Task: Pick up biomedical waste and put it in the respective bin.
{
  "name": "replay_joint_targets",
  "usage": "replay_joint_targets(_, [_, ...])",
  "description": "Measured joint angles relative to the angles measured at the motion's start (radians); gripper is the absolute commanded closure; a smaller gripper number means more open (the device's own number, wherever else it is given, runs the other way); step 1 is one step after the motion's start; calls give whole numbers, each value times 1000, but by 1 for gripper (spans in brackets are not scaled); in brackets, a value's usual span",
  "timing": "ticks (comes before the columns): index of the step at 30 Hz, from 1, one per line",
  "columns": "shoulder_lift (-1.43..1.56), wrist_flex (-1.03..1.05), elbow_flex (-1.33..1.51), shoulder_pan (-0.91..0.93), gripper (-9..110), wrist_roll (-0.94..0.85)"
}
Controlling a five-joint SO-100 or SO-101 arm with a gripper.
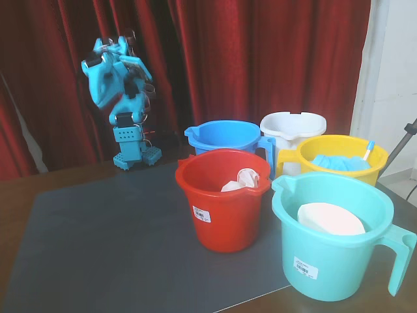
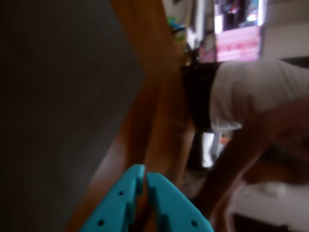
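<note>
The gripper [image 2: 146, 180] is sitting pressed together and empty, folded up at the desk's [image 1: 58, 179] back. White waste [image 1: 241, 180] is lying inside the red bin [image 1: 221, 202], beside the teal bin [image 1: 339, 244].

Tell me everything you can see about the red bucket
The red bucket is glossy plastic, round, tapering toward its base, with a pouring lip on the rim's right side. It stands upright on the grey mat, in front of the blue bucket and left of the teal bucket in the fixed view. A white barcode sticker sits about halfway up its front. Crumpled white material lies inside, poking just above the rim.
</note>
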Motion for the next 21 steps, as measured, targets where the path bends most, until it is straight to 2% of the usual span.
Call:
replay_joint_targets(8, [-35,-155,385,-86,102,-20])
replay_joint_targets(11, [-29,-184,443,-95,102,-28])
replay_joint_targets(14, [-20,-172,448,-98,102,-25])
replay_joint_targets(21, [-15,26,449,-126,102,-25])
